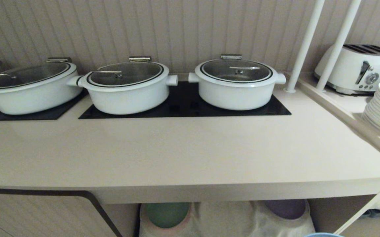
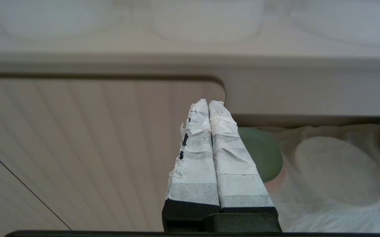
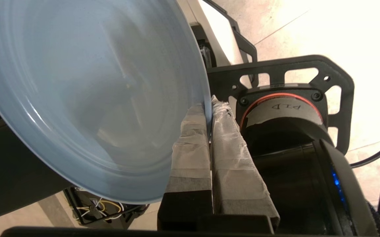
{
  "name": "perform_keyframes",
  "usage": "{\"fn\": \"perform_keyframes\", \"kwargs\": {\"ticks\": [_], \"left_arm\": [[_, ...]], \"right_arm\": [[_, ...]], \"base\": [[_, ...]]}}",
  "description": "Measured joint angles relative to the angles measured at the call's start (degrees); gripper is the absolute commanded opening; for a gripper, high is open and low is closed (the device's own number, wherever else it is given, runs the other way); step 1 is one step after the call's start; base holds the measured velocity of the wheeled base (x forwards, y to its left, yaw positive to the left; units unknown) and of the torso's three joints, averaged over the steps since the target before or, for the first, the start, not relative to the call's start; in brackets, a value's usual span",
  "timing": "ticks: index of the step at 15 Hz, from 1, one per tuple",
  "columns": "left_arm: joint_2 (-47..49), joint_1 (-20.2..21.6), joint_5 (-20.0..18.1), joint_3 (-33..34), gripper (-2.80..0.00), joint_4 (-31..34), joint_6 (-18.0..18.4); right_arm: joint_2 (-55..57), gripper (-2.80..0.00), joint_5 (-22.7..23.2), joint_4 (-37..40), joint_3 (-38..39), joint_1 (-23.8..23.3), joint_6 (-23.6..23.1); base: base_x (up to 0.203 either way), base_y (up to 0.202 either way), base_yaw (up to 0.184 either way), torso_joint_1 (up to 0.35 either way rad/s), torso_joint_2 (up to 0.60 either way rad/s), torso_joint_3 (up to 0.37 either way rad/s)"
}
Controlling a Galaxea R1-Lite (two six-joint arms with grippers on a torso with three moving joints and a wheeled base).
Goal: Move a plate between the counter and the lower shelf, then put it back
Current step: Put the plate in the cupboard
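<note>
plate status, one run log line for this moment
plate: held by rim | right gripper: shut on plate | left gripper: shut, parked by shelf | counter: no plate

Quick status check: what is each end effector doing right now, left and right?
Left end effector: closed, empty, facing the cabinet front beside the lower shelf.
Right end effector: closed on the rim of the plate.
</note>
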Motion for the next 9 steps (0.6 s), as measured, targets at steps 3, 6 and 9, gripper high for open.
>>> {"fn": "perform_keyframes", "kwargs": {"ticks": [3,6,9], "left_arm": [[0.0,0.0,0.0,0.0,-2.80,0.0,0.0],[0.0,0.0,0.0,0.0,-2.80,0.0,0.0],[0.0,0.0,0.0,0.0,-2.80,0.0,0.0]], "right_arm": [[0.0,-2.80,0.0,0.0,0.0,0.0,0.0],[0.0,-2.80,0.0,0.0,0.0,0.0,0.0],[0.0,-2.80,0.0,0.1,0.2,0.0,0.0]], "base": [[0.000,0.000,0.000,-0.248,0.54,0.296],[0.000,0.000,0.000,-0.236,0.54,0.292],[0.000,0.000,0.000,-0.225,0.52,0.290]]}}
